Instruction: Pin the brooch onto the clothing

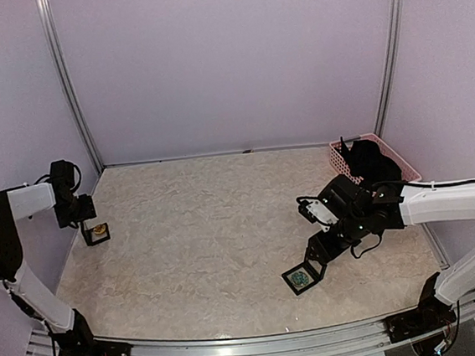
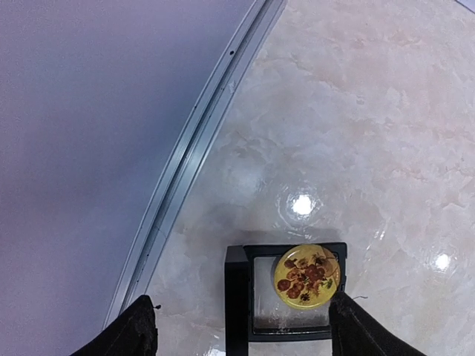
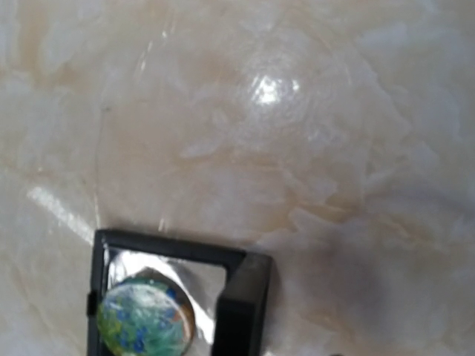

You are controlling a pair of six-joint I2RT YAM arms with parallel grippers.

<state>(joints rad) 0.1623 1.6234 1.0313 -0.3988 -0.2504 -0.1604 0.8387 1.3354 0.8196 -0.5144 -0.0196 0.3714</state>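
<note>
Brooches come as a pair. Nearest, the blue-green brooch, a round mottled disc, lies in a shallow black frame at about five o'clock on the counter, probably so that it sits flat and easy to reach. The right pincer hangs just over it, though I cannot tell whether its jaws are apart or together. At nine o'clock the yellow brooch, printed with red-brown flowers, rests in a second frame. The left pincer straddles that frame with jaws wide apart, gripping nothing. Farthest, at two o'clock, the shirt is a black bundle in a pink basket, not yet spread for pinning.
</note>
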